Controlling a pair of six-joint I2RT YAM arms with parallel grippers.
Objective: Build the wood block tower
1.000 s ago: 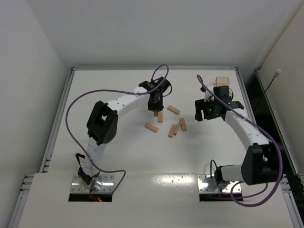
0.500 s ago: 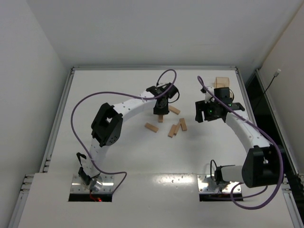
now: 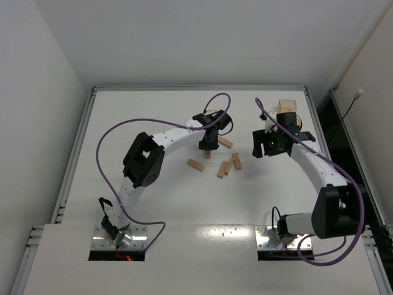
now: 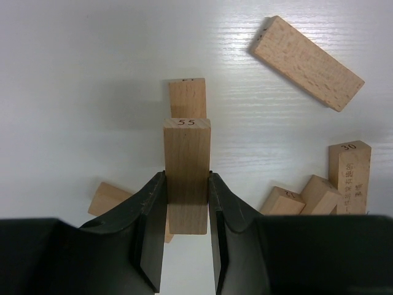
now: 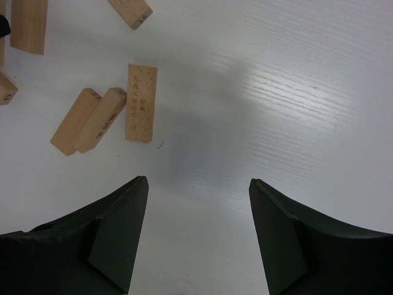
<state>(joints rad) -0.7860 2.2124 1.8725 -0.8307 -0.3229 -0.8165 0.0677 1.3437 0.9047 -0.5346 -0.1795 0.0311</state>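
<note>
TABLE-TOP BUILD: A white table (image 3: pixel 123 117) carries two white arms bolted at its near edge. The left arm (image 3: pixel 166 134) arcs far and right toward the middle. The right arm (image 3: pixel 310 163) bends up the right side, its head turned left. A tan tray (image 3: pixel 286 106) sits at the far right, just beyond the right arm's wrist.

The left gripper (image 4: pixel 187 184) is clamped on a wood block (image 4: pixel 186 153) pencilled "55", its black fingers (image 4: pixel 150 209) pressing the long sides. The right gripper (image 5: pixel 198 187) hangs over bare table, fingers spread wide with nothing between them.

The tower's loose blocks (image 3: pixel 228 165) lie flat in the middle of the table, between the two grippers. Past the wood block's far end, in line with it, lies a second block (image 4: pixel 187 98); whether the two touch cannot be told. A slanted block (image 4: pixel 307 62) lies farther right. A huddle of three (image 4: pixel 319 192) sits side by side on the right, among them a block marked "30" (image 4: pixel 350 175). A half-hidden block (image 4: pixel 105 200) peeks from under the left finger.
</note>
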